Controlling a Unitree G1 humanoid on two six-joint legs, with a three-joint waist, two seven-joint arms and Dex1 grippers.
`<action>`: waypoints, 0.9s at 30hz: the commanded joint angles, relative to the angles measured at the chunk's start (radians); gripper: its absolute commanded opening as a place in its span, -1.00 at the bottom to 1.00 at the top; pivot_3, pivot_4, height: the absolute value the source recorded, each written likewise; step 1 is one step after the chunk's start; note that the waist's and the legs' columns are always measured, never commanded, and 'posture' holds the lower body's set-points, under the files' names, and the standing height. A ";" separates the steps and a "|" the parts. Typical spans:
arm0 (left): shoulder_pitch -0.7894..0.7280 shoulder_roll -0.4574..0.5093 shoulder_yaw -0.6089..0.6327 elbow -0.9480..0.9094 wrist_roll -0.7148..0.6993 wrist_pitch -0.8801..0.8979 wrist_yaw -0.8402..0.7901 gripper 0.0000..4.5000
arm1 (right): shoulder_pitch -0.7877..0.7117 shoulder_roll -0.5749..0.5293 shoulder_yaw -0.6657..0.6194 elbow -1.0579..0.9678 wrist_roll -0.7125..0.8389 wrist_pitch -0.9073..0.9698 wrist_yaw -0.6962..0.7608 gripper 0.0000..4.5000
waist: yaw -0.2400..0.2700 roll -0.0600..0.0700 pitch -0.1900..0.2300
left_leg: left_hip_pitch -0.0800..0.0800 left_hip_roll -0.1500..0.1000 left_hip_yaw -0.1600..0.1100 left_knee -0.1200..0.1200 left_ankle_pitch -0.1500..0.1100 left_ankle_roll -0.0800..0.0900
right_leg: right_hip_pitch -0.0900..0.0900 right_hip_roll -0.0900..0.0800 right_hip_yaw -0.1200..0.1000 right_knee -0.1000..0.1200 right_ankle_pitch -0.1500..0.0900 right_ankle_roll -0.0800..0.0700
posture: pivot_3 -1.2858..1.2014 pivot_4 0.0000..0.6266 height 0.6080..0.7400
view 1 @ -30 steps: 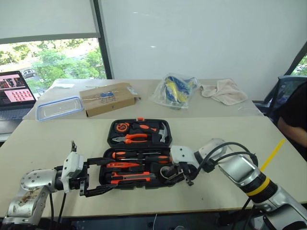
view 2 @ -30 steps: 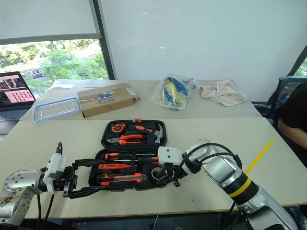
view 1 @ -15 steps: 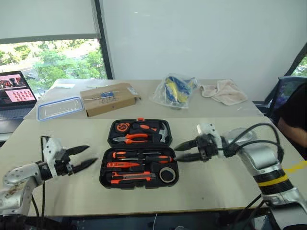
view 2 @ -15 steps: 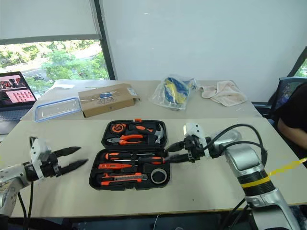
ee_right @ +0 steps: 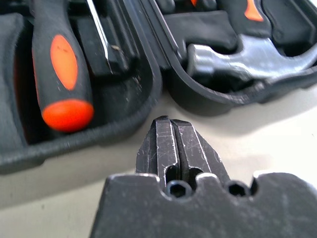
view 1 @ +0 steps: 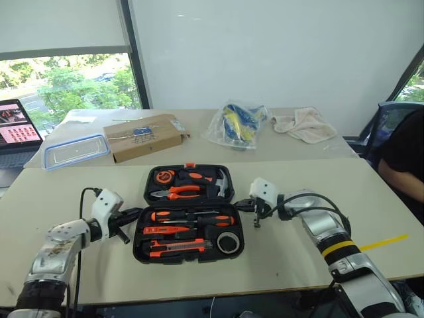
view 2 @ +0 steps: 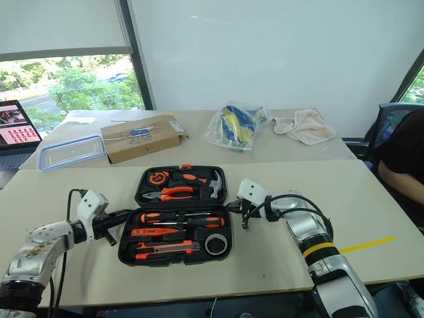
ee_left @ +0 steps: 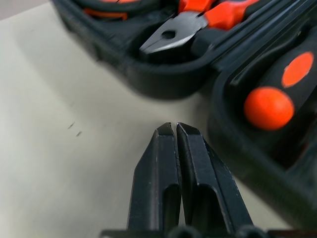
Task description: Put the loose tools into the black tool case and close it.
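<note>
The black tool case (view 1: 188, 258) lies open in the middle of the near table. Its near half holds two black-and-orange screwdrivers (view 1: 192, 216), a small orange screwdriver (view 1: 165, 230), the utility knife (view 1: 175, 246) and the tape roll (view 1: 227, 242). Pliers (ee_left: 198, 22) and a hammer (ee_right: 247, 59) sit in the far half. My left gripper (view 1: 138, 212) is shut and empty, just off the case's left side by the hinge, close above the tabletop. At the right side by the hinge, my right gripper (view 1: 240, 207) is also shut and empty.
On the far table are a cardboard box (view 1: 142, 136), a clear blue-rimmed container (view 1: 73, 149), a plastic bag (view 1: 238, 124), a cloth (view 1: 303, 124) and a laptop (view 1: 16, 126). A person (view 1: 404, 159) sits at the right. Yellow tape (view 1: 384, 242) hangs off my right arm.
Both grippers have left the case's near half, swung out to the sides and closed. They now sit shut at the case's left and right sides.
</note>
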 commanded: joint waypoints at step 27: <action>-0.101 0.186 0.124 -0.192 -0.268 0.751 0.060 0.81 | -0.153 -0.106 -0.134 -0.366 0.302 1.151 -0.066 0.99 | 0.010 0.000 0.000 | 0.001 0.001 -0.004 0.001 0.002 -0.003 | -0.001 0.000 0.002 0.001 0.001 -0.004 | 0.03 -0.52 1.00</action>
